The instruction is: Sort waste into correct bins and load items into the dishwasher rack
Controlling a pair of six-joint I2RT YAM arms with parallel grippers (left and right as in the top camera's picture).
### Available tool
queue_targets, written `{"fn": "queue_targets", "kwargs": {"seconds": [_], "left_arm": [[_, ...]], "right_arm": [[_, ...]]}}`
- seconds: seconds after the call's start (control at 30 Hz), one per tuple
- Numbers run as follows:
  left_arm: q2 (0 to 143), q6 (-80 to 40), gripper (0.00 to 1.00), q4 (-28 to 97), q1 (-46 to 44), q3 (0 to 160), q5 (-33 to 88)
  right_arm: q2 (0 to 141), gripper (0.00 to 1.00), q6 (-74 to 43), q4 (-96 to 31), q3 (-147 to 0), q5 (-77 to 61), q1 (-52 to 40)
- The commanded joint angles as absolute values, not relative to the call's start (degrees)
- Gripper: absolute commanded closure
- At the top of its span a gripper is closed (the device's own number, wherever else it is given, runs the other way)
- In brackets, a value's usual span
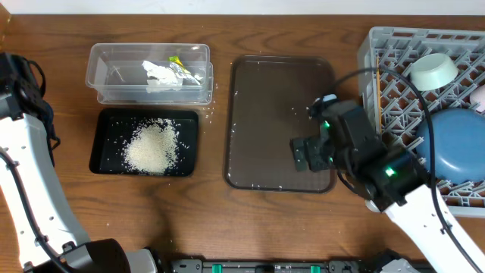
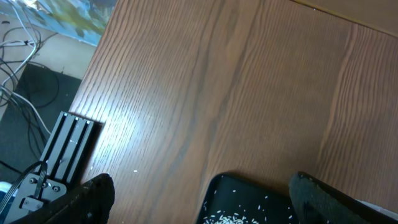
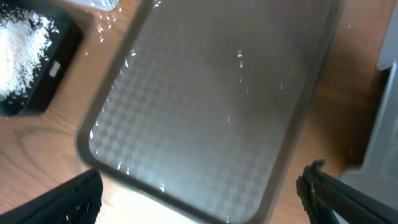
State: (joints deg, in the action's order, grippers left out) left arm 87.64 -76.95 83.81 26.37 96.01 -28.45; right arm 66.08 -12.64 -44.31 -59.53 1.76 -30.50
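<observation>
The clear tub holds crumpled white paper and a yellow-green wrapper. In front of it the black tray holds a pile of rice. The grey rack at the right holds the mint green bowl, the blue plate, the pink cup and a chopstick. I cannot make out the light blue bowl. My right gripper is open and empty above the brown tray. My left gripper is open and empty above the black tray's corner.
The dark brown serving tray lies mid-table with a few rice grains on it; it fills the right wrist view. Stray grains lie on the wood around the bins. A black rail runs along the table's front edge.
</observation>
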Motion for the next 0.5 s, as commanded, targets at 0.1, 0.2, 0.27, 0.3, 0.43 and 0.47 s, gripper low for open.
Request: {"fn": "queue_targets", "kwargs": {"seconds": [0.1, 0.2, 0.27, 0.3, 0.43, 0.47], "left_arm": [[87.2, -77.9, 0.08, 84.2, 26.6, 96.1, -28.9], [87.2, -77.9, 0.08, 84.2, 26.6, 96.1, -28.9], [87.2, -77.9, 0.08, 84.2, 26.6, 96.1, -28.9], [87.2, -77.9, 0.08, 84.2, 26.6, 96.1, -28.9], [87.2, -77.9, 0.08, 84.2, 26.6, 96.1, -28.9], [87.2, -77.9, 0.08, 84.2, 26.6, 96.1, -28.9]], "right_arm": [[57.5, 0.01, -7.2, -21.5, -40.5, -6.1, -25.0], [53.4, 0.01, -7.2, -7.9, -29.9, -11.0, -22.3], [50.7, 0.01, -7.2, -1.1, -23.7, -13.3, -20.5], [49.2, 0.01, -7.2, 1.8, -20.6, -14.2, -19.5], [42.7, 0.01, -7.2, 9.9, -10.7, -17.3, -15.4], [40.8, 0.01, -7.2, 11.3, -8.8, -18.0, -14.5]]}}
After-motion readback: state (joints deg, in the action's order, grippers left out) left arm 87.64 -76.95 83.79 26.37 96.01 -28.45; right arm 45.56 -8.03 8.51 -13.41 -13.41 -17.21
